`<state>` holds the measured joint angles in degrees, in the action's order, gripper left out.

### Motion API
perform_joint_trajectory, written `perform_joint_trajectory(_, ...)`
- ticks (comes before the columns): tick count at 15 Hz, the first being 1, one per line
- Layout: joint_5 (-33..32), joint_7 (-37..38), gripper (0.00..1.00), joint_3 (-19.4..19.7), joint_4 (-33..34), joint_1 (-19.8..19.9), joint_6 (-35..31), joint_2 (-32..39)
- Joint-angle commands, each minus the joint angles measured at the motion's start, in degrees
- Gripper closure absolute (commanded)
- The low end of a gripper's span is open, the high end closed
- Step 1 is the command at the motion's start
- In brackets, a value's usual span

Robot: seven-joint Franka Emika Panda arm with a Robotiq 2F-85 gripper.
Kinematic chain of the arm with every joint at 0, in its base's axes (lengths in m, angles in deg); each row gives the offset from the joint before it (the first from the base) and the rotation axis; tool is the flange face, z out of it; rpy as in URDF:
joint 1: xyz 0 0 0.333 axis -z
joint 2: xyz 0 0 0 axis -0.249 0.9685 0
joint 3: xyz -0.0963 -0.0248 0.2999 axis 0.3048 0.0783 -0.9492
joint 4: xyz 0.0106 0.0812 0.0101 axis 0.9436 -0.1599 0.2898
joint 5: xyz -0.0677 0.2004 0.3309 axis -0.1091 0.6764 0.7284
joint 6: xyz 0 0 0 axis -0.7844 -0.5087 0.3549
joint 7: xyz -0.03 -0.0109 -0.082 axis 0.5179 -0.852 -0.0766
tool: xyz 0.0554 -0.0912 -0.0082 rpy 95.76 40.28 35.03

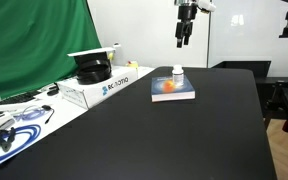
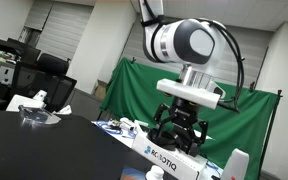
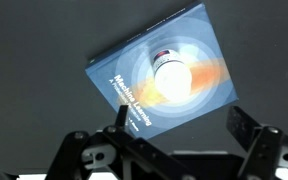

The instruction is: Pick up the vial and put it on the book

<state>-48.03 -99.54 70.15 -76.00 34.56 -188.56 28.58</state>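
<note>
The vial point(image 1: 177, 75) stands upright on the blue book point(image 1: 172, 92), which lies on the black table. In the wrist view I look straight down on the vial's white cap point(image 3: 170, 77) at the centre of the book point(image 3: 199, 40). My gripper point(image 1: 185, 41) hangs well above the vial, open and empty; its two fingers point(image 3: 179, 120) are spread apart with nothing between them. In an exterior view the gripper point(image 2: 181, 135) shows from the side, and the vial point(image 2: 239, 165) stands at the bottom centre.
A white cardboard box with blue lettering point(image 1: 106, 88) holding a black object point(image 1: 91, 70) sits beside the book. Cables and small items point(image 1: 14, 122) lie on a white table. A green screen point(image 1: 34, 45) stands behind.
</note>
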Motion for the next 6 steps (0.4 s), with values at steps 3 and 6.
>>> perform_joint_trajectory(3, -0.18, -1.66, 0.01, 3.77, -1.13, -1.95, 2.98, -3.29)
perform_joint_trajectory(6, -0.19, -1.81, 0.0, 3.89, -1.79, -2.08, 3.02, -3.55)
